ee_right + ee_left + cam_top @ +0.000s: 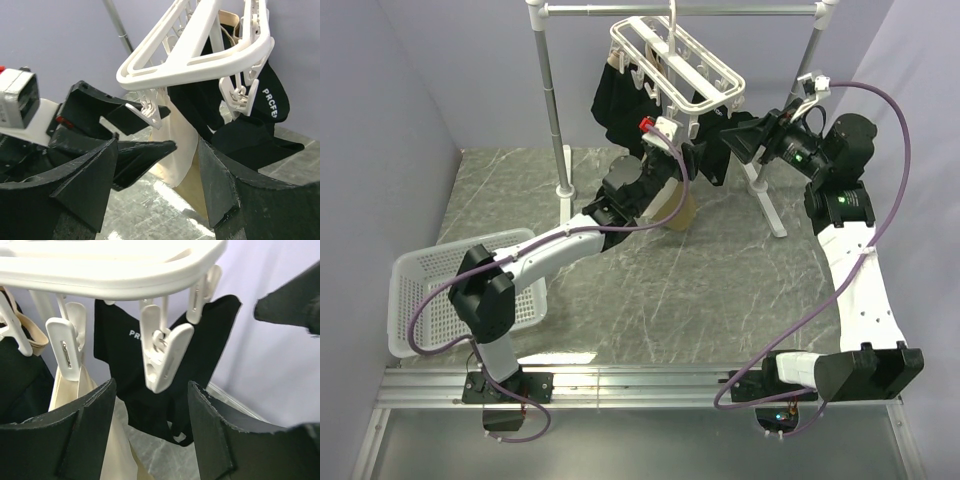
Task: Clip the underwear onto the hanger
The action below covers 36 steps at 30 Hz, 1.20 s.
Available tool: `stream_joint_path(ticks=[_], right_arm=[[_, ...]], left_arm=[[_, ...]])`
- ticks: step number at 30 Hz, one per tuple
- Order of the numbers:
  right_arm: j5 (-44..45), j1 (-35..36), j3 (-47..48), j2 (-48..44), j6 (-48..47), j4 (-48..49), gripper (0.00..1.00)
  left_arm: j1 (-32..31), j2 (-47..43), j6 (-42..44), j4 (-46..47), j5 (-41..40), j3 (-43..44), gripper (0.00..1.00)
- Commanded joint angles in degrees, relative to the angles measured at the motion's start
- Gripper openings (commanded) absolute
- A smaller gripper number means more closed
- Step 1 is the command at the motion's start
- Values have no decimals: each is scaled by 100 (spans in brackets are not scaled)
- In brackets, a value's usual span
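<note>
Top view: a white drying hanger hangs from a pole rack over a grey table, with black garments dangling from its far side. The tan underwear hangs under the hanger's near edge. The left end effector sits just above it, up at the frame. The right end effector faces the hanger from the right, close by.

The step looks like fastening a loose part of the waistband. To do it well, pinch one clip's levers fully open. Feed the band deep into its mouth and let the clip shut before releasing the cloth, without tugging the corner already caught.

Left wrist view: the left fingers stand apart and grip nothing. A free clip hangs in the gap beyond them. A neighbouring clip on the left appears to pinch the underwear's top edge.

Right wrist view: the right jaws are wide apart and empty, with the underwear hanging beyond them. The left fingertips flank a clip, and contact cannot be judged.
</note>
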Motion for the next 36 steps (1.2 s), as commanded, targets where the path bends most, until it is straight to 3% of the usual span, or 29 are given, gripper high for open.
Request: stream_joint_path(ticks=[1, 14, 25, 31, 36], right_arm=[[-198, -29, 293, 32, 121, 146, 72], [-505, -20, 284, 339, 464, 708, 73], [-936, -29, 610, 876, 789, 1375, 74], [-1095, -20, 750, 1017, 807, 1394, 72], [-1033, -29, 523, 815, 614, 1210, 71]], left_arm=[[-38, 91, -20, 383, -297, 386, 63], [-38, -14, 112, 489, 195, 352, 32], [-29, -190, 103, 489, 433, 176, 22], [-20, -251, 112, 454, 521, 132, 31], [24, -436, 86, 165, 670, 70, 55]])
